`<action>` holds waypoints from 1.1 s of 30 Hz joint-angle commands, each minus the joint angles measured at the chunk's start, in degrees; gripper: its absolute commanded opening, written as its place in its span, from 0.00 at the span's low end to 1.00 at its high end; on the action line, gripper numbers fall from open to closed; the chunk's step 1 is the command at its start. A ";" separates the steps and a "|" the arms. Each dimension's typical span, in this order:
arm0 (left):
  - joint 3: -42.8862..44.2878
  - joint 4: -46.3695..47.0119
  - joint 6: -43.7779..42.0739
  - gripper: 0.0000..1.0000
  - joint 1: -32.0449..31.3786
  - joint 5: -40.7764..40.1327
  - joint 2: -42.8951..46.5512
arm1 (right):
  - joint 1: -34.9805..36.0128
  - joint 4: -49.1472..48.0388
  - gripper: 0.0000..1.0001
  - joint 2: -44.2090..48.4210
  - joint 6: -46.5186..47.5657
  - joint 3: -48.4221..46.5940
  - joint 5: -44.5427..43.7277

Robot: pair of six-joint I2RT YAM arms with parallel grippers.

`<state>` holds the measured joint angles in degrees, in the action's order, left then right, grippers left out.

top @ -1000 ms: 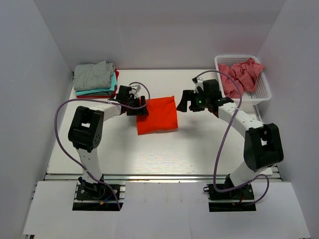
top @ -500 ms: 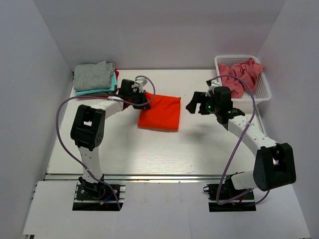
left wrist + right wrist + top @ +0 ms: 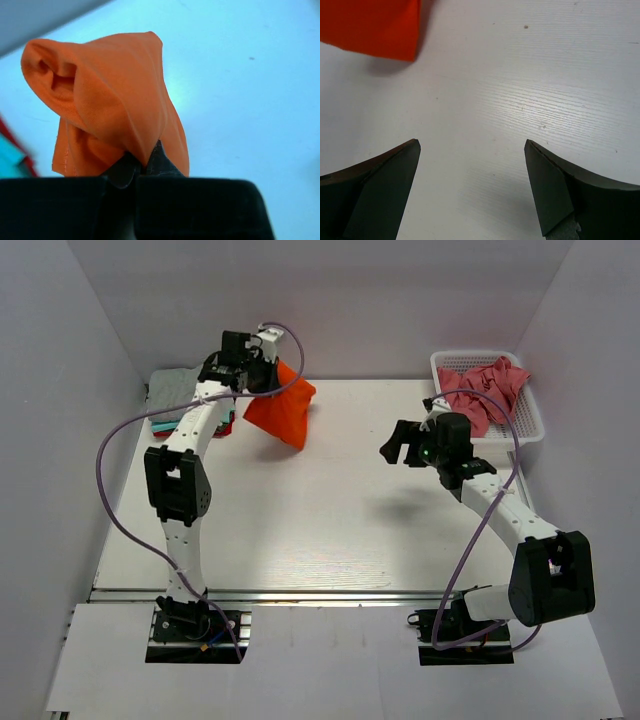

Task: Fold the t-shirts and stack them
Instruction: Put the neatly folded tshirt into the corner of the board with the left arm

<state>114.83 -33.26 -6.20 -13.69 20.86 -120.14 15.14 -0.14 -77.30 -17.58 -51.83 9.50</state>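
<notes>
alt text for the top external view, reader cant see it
The left gripper holds a bright orange t-shirt hanging above the white table, beside a stack of folded shirts at far left. The right gripper hovers open; a pink shirt lies in a white basket.

Top view: high up on the near side, looking down on the whole table [image 3: 330,530]
Left wrist: very close to the orange shirt [image 3: 115,100]
Right wrist: close above the table
Shared: the orange shirt
</notes>
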 commanded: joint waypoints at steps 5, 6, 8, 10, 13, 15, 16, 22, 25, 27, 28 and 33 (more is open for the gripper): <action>17.01 -14.21 -9.62 0.00 7.09 -0.82 -5.46 | -0.63 -1.71 0.90 -0.04 -0.78 -2.74 -0.27; 17.01 -14.21 -10.93 0.00 8.75 -0.82 -5.46 | -0.63 -1.62 0.90 -0.05 -0.87 -2.92 0.17; 17.71 -14.21 -12.52 0.00 10.35 -0.82 -5.46 | -0.63 -1.44 0.90 -0.75 -1.22 -3.80 0.70; 18.42 -13.60 -13.75 0.00 12.63 -0.13 -5.46 | -0.55 -1.96 0.90 -1.45 -1.49 -4.24 2.45; 19.54 -11.04 -13.75 0.00 15.62 0.76 -6.68 | -0.55 -2.49 0.90 -3.21 -2.19 -5.29 5.44; 22.18 -11.04 -13.75 0.00 17.55 2.59 -7.83 | -0.46 -2.41 0.90 -5.04 -2.71 -6.17 6.93; 22.98 -11.04 -12.88 0.00 18.08 4.08 -7.83 | -0.46 -2.32 0.90 -5.40 -2.72 -7.31 7.29; 22.99 -6.39 -11.12 0.00 21.33 8.31 -7.30 | -0.28 -2.49 0.90 -9.36 -4.65 -9.51 9.31; 22.99 -2.61 -9.19 0.00 22.74 10.41 -5.64 | -0.19 -1.88 0.90 -10.77 -4.92 -10.83 7.65; 22.99 -0.77 -9.18 0.00 23.53 12.35 -5.02 | -0.11 -1.62 0.90 -11.47 -5.88 -11.53 7.38; 22.99 -0.24 -8.58 0.00 24.23 12.36 -5.02 | -0.02 -1.88 0.90 -11.30 -5.88 -11.62 7.12; 24.31 1.08 -6.99 0.00 26.69 15.79 -6.24 | -0.11 -0.57 0.90 -10.68 -5.88 -11.80 4.30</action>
<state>136.25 -36.97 -14.83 10.87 32.14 -130.17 14.85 -0.36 -88.86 -22.85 -61.01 15.77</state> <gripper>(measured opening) 0.060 0.904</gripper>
